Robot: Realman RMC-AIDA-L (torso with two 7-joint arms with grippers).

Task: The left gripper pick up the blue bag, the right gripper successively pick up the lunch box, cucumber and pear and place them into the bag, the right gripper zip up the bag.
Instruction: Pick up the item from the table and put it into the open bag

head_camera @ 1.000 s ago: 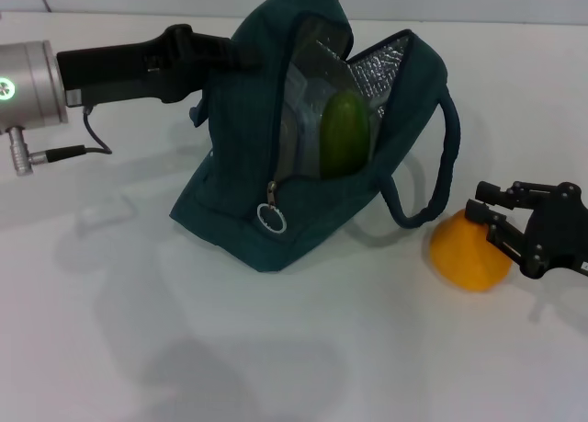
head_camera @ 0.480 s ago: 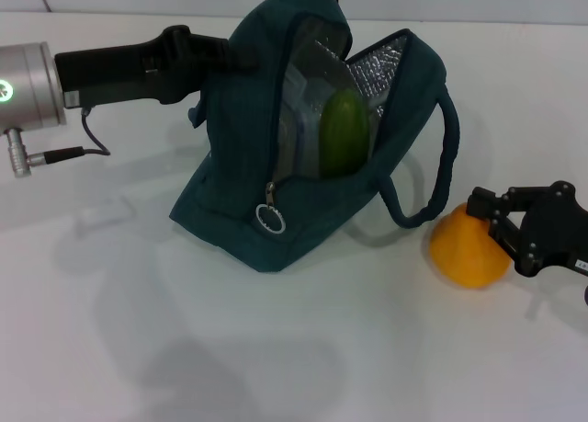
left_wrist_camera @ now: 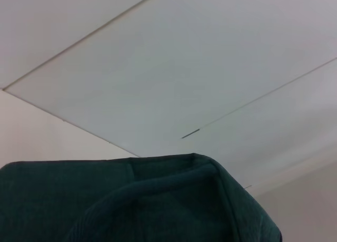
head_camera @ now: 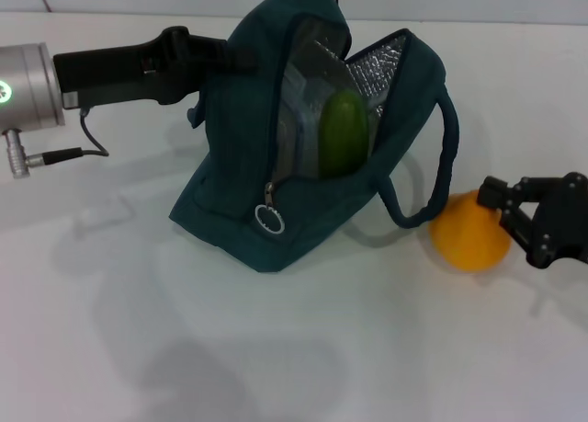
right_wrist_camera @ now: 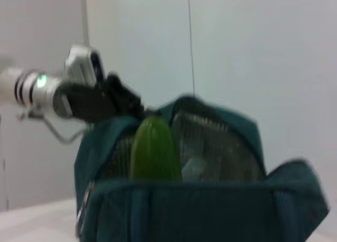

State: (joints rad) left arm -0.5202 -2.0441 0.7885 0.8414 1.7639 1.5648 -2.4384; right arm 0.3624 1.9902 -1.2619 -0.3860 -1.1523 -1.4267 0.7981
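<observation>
head view shows the right gripper at the right edge of the table, its fingers closed on the orange-yellow pear, lifting it slightly. the pear is just beside the bag's handle loop, toward the robot's left of the gripper. the blue bag stands open, cucumber and lunch box inside, its top held up by the left gripper, clamped on the fabric.
</observation>
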